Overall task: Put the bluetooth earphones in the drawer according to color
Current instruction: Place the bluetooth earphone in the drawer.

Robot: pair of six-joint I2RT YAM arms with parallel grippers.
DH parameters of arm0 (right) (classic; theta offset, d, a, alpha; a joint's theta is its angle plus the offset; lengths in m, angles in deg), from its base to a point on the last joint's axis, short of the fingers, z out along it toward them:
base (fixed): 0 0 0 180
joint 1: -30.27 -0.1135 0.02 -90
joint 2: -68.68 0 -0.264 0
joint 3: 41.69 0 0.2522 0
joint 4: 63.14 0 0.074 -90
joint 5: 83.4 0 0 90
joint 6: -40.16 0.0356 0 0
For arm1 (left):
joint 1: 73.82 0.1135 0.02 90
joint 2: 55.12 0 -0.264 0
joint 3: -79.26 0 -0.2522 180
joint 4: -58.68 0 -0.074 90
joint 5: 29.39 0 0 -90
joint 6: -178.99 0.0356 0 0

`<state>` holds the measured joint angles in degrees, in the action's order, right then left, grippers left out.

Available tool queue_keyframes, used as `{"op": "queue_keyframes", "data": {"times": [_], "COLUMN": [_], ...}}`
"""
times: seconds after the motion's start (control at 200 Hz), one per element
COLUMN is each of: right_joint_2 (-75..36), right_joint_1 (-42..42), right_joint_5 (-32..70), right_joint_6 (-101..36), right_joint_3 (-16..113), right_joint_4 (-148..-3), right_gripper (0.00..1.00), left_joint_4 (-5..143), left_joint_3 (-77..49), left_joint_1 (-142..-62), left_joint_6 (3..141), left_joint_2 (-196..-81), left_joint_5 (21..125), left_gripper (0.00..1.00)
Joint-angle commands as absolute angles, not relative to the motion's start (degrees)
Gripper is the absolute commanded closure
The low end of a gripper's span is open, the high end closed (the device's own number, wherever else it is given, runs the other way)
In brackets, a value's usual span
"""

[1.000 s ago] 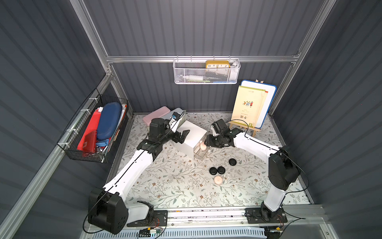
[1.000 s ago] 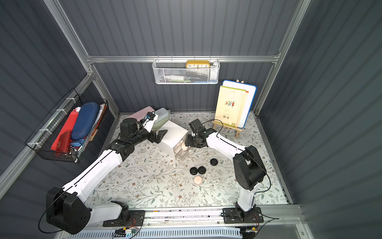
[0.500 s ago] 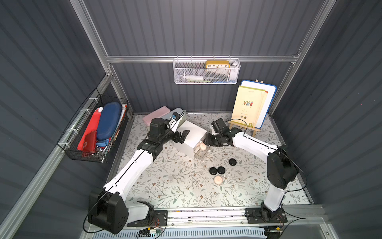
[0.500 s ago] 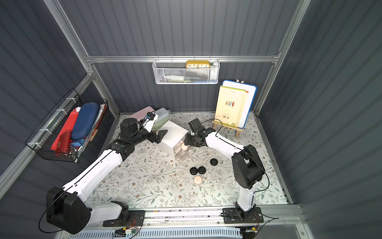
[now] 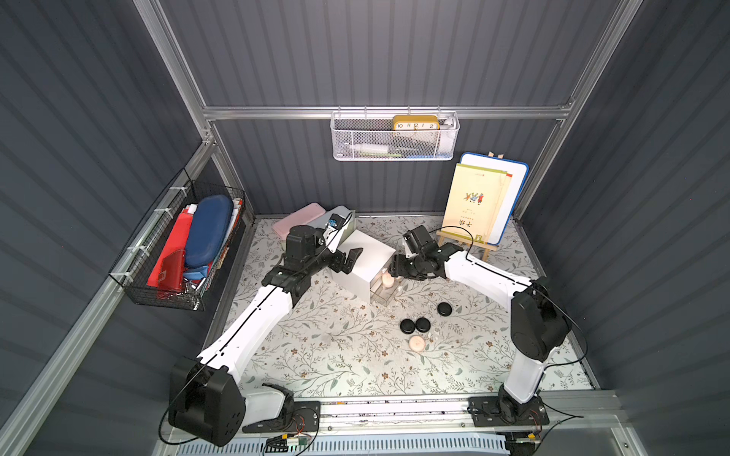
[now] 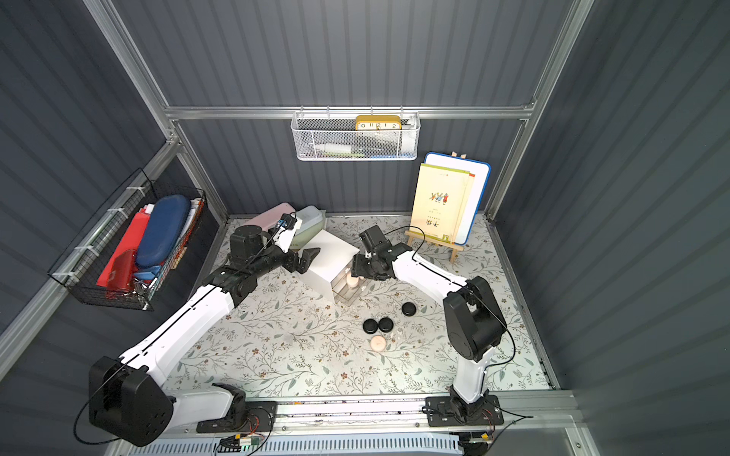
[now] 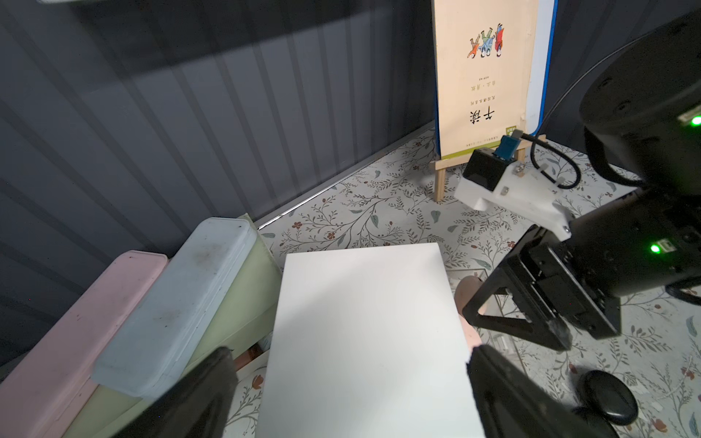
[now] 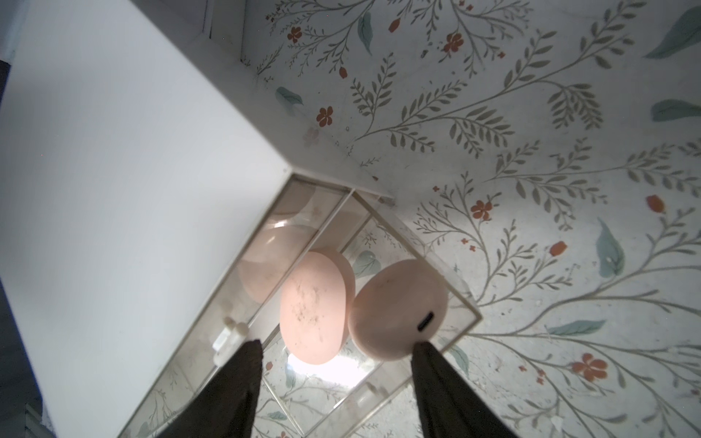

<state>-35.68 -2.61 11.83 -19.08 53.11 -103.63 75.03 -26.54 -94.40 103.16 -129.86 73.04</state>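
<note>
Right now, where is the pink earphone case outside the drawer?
In both top views the loose pink case lies on the floral mat, right-arm side, just nearer the arm bases than two black cases.

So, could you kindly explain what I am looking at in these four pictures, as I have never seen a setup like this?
You see two white robot arms mounted at the front of a floral table, each ending in a two-fingered gripper. Two pictures come from a paired camera overhead and show nearly the same scene; the other two come from cameras on the arms' wrists. On the table stands a small white cabinet with a clear drawer pulled out. The right gripper hangs open over it, holding nothing; two pink earphone cases sit inside. The left gripper is spread wide at the cabinet's back; whether it touches I cannot tell. Three black cases and one pink case lie loose on the table. The propped book and pink pencil case behind are just surroundings.
</note>
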Motion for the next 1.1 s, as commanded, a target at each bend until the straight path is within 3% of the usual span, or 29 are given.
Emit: {"op": "queue_keyframes", "data": {"times": [0.0,0.145,0.23,0.315,0.415,0.475,1.096], "right_joint_2": [-32.56,-29.58,-28.73,-27.64,-27.46,-28.29,-36.59], "right_joint_1": [-2.84,-2.85,-2.85,-2.86,-2.68,-2.6,-1.69], "right_joint_5": [10.0,8.25,7.44,7.17,7.12,7.58,9.67], "right_joint_6": [-19.84,-20.51,-20.99,-20.79,-20.69,-20.51,-20.36], "right_joint_3": [52.46,50.25,49.6,48.28,47.14,47.54,52.4], "right_joint_4": [-105.24,-105.52,-106.34,-106.31,-105.42,-105.26,-105.12], "right_gripper": [0.32,0.35,0.44,0.59,0.88,1.0,1.0], "left_joint_4": [74.46,74.2,74.2,74.02,74.02,74.11,74.28], "left_joint_3": [-26.78,-26.78,-26.78,-26.82,-26.78,-26.75,-26.78], "left_joint_1": [-93.95,-93.92,-93.95,-93.95,-93.95,-93.93,-93.95], "left_joint_6": [102.52,102.43,102.42,102.31,102.39,102.39,102.61], "left_joint_2": [-129.66,-129.21,-128.95,-128.6,-128.5,-128.59,-128.9], "left_joint_5": [74.47,74.78,74.68,74.54,74.92,75.19,74.89], "left_gripper": [0.01,0.01,0.01,0.01,0.01,0.0,0.01]}}
